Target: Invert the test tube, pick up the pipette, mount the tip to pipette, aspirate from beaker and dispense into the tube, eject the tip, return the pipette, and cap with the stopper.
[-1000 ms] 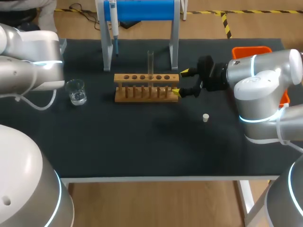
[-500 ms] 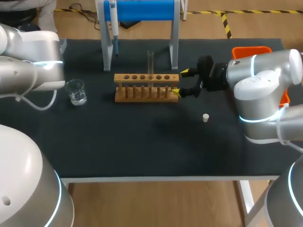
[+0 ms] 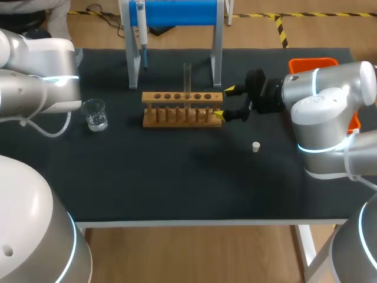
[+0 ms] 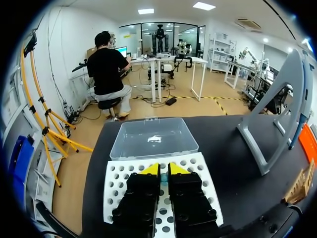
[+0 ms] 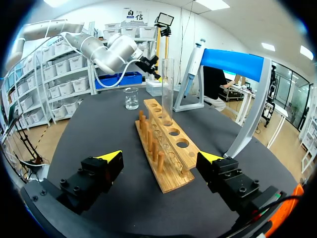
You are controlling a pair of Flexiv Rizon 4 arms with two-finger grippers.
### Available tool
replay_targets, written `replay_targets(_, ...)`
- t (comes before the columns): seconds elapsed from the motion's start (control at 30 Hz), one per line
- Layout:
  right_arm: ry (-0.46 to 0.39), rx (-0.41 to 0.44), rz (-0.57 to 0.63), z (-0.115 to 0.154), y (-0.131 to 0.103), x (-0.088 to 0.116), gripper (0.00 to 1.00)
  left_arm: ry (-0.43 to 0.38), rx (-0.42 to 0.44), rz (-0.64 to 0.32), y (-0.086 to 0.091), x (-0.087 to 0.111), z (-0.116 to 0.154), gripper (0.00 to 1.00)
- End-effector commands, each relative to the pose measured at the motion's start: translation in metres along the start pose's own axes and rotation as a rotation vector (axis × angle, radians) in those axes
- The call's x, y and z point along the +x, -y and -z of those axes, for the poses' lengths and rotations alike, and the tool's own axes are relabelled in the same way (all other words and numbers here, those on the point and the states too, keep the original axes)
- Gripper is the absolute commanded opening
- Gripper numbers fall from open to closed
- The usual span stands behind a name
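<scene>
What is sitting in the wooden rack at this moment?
One clear test tube stands upright in a middle hole of the wooden rack; the other holes look empty. The tube's lower end is hidden below the rack's top board, and whether it holds any liquid cannot be told.

A lab: test tube [image 3: 187, 79] in wooden rack [image 3: 182, 110], beaker [image 3: 94, 114], pipette [image 3: 141, 35] on stand [image 3: 177, 12].

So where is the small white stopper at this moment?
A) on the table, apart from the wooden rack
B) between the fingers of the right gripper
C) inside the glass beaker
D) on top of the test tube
A: the stopper sits alone on the dark table, clear of the wooden rack and of the open, empty right gripper.
</scene>
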State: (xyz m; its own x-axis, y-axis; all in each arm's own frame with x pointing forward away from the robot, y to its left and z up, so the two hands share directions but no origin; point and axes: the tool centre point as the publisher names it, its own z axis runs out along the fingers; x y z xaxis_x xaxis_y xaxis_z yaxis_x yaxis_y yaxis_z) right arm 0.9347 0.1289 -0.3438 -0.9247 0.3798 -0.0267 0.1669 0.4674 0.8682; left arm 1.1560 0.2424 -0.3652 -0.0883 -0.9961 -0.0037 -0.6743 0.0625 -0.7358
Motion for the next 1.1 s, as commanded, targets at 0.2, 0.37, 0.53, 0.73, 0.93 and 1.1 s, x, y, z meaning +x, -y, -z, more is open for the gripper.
replay_targets(0.2, -0.001, -0.002, 0.000, 0.000, 0.001, 0.000, 1.00, 0.004, 0.002, -0.005, 0.001, 0.001, 0.001, 0.00)
replay_targets(0.37, -0.001, -0.002, 0.000, 0.000, 0.001, 0.000, 1.00, 0.010, 0.009, -0.010, 0.005, 0.001, 0.007, 0.00)
replay_targets(0.53, -0.001, -0.002, 0.000, 0.000, 0.001, 0.000, 1.00, 0.017, 0.019, -0.019, 0.011, 0.002, 0.013, 0.00)
replay_targets(0.73, -0.001, -0.002, 0.000, 0.000, 0.001, 0.000, 1.00, 0.028, 0.034, -0.030, 0.019, 0.004, 0.021, 0.00)
replay_targets(0.93, -0.001, -0.002, 0.000, 0.000, 0.001, 0.000, 1.00, 0.041, 0.047, -0.040, 0.026, 0.006, 0.029, 0.00)
replay_targets(1.1, -0.001, -0.002, 0.000, 0.000, 0.001, 0.000, 1.00, 0.051, 0.059, -0.049, 0.033, 0.007, 0.035, 0.00)
